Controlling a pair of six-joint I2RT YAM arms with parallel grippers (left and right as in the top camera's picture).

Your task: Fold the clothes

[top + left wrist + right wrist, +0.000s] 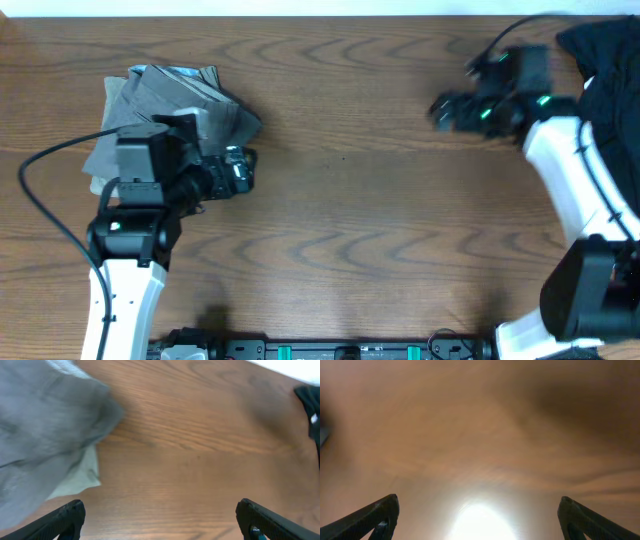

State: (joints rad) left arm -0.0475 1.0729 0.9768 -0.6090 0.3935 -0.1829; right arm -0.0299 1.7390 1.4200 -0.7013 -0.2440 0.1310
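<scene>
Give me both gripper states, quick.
Left gripper: open, holding nothing, beside the grey clothes.
Right gripper: open, holding nothing.

grey clothes (190, 95) heaped left, black garment (610, 50) right

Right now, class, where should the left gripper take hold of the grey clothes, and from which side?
Probably the grey clothes' rounded edge facing the table's middle, approached from that side, where the open left gripper is. The edge juts over a pale layer, so fingers can straddle it.
</scene>
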